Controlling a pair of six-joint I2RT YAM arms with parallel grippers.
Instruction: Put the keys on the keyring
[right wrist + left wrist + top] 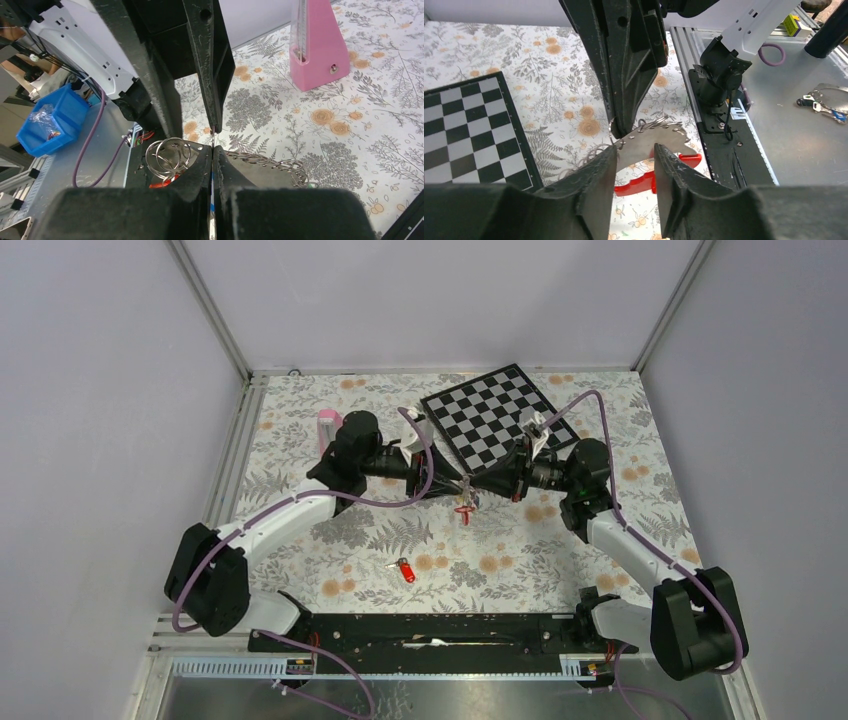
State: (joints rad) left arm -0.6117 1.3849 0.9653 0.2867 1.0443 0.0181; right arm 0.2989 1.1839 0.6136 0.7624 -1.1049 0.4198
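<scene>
My two grippers meet above the middle of the table. The keyring hangs between them; its flat grey side (644, 144) and red side (636, 184) show in the left wrist view, and the red side (464, 510) dangles in the top view. My right gripper (212, 150) is shut on the keyring's thin edge. Several wire rings (167, 157) hang from it, one with a red tag (160, 183). My left gripper (635, 148) is open, a fingertip on each side of the grey side. One red-tagged key (403, 568) lies on the table nearer the bases.
A pink block (328, 426) stands at the back left, and a checkerboard (490, 415) lies at the back centre. Off the table are a blue bin (47, 120) and some loose keys (824, 102) on a metal surface.
</scene>
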